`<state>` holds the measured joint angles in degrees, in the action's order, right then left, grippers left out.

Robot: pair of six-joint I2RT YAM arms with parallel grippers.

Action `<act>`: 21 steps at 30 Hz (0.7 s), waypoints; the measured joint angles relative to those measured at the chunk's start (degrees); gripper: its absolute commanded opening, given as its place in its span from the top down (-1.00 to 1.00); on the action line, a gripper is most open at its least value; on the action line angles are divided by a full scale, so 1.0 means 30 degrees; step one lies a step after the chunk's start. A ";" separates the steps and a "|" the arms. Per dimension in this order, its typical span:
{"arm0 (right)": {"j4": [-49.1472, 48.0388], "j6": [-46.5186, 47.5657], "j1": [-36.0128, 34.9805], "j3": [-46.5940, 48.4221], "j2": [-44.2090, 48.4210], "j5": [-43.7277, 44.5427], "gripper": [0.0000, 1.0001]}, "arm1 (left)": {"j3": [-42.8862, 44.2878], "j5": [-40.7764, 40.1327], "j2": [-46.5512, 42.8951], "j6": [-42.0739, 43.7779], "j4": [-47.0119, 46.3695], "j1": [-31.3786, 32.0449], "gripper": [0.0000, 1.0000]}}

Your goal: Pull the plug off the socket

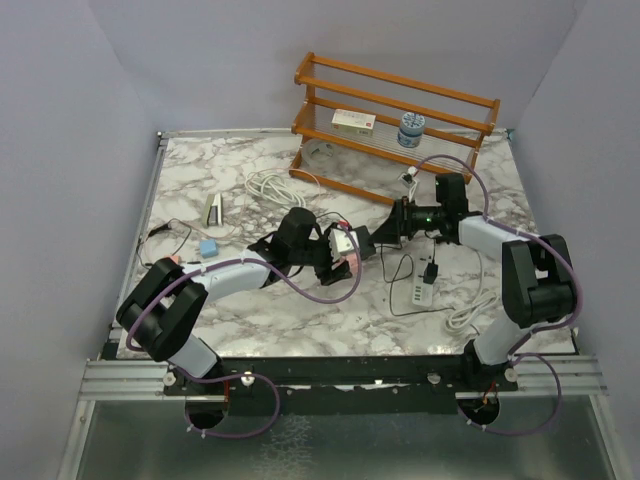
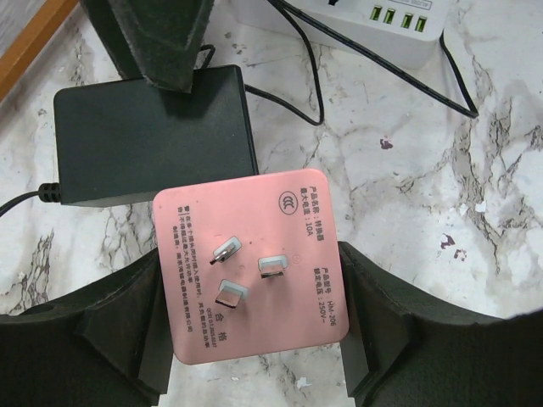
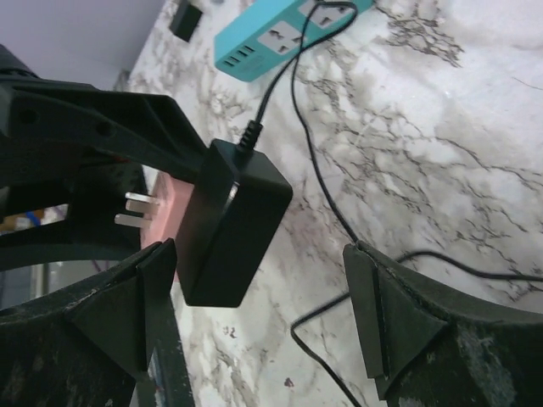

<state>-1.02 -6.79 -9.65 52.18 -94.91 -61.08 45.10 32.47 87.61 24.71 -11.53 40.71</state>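
From above, the left claw (image 1: pixel 344 254) and right claw (image 1: pixel 375 236) meet tip to tip at the middle of the marble desk (image 1: pixel 250 320). How far either is open cannot be read here. Only this view shows the whole wooden rack (image 1: pixel 400 100) at the back of the desk.

The left wrist view shows the pink socket adapter (image 2: pixel 250 263) clamped by its sides between the left claw's two fingers (image 2: pixel 110 339), which are closed firmly on it. Its three flat pins face the camera. The print includes a CCC mark, "10A" and "250V"; the rest is too small to read. Beyond it the black plug brick (image 2: pixel 157 136) lies against the adapter's far side, with one right-claw finger overlapping its top edge. A white power strip (image 2: pixel 365 25) with green USB ports lies further off.

In the right wrist view the right claw is spread wide and grips nothing. The brick sits close to one finger and well apart from the other. Its cord (image 3: pixel 293 80) runs towards a second strip, which is teal. Whether the brick's pins are seated in the adapter is hidden.
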 measured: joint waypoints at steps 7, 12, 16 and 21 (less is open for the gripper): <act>-0.2922 -0.2455 -0.0204 -0.0102 -0.1005 -0.2667 -0.58 | -0.0423 0.0743 -0.0029 0.0903 -0.0321 -0.0036 1.00; -0.3483 -0.2951 -0.0882 -0.0102 -0.2266 -0.3650 -0.42 | -0.0517 0.0736 -0.0029 0.1209 -0.0437 -0.0036 1.00; -0.3555 -0.3220 -0.1457 -0.0095 -0.2878 -0.4233 -0.22 | -0.0517 0.0736 -0.0131 0.1399 -0.0495 -0.0036 1.00; -0.3869 -0.3504 -0.1676 -0.0080 -0.3286 -0.4991 0.01 | -0.0845 0.0670 -0.0219 0.1763 -0.0903 -0.0036 1.00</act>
<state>-12.62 -17.30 -14.68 51.94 -104.77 -76.05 42.57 34.48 86.96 30.00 -14.24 40.60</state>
